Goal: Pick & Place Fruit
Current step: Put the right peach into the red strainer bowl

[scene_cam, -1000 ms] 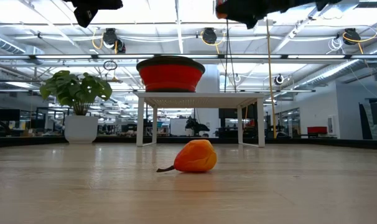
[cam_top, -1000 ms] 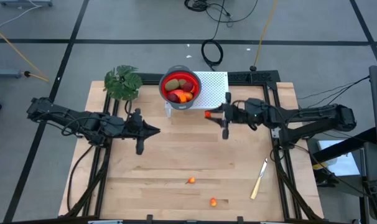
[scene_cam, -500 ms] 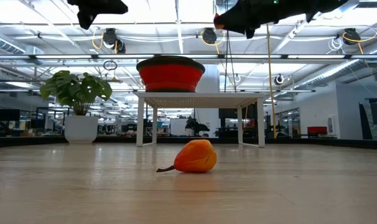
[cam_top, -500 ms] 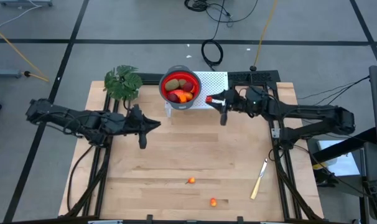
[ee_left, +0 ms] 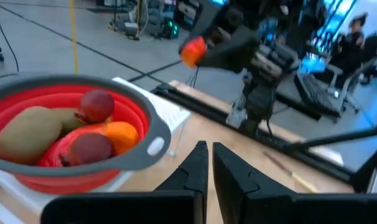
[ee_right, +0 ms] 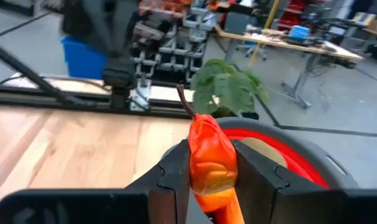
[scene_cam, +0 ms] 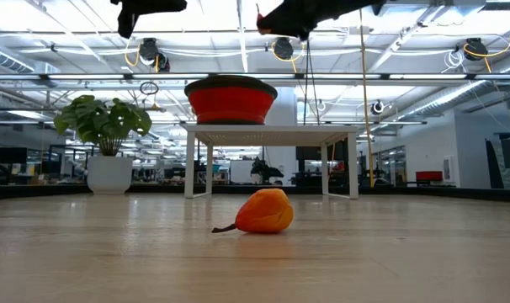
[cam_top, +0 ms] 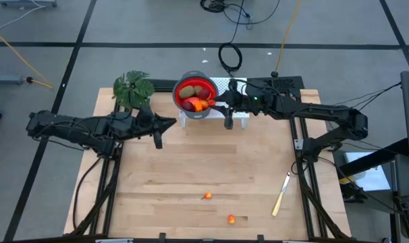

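While the red bowl (cam_top: pixel 194 95) of fruit sits on a white stand (cam_top: pixel 233 91) at twelve o'clock on the table, the right gripper (ee_right: pixel 207 163) hovers just beside the bowl's rim, at its three o'clock, clamped on a red-orange pepper (ee_right: pixel 209 155) with a brown stem. Between the bowl's seven and eight o'clock, the left gripper (ee_left: pixel 209 167) waits with fingers together, holding nothing. Two small orange fruits (cam_top: pixel 206 196) (cam_top: pixel 231 219) lie on the wood near six o'clock.
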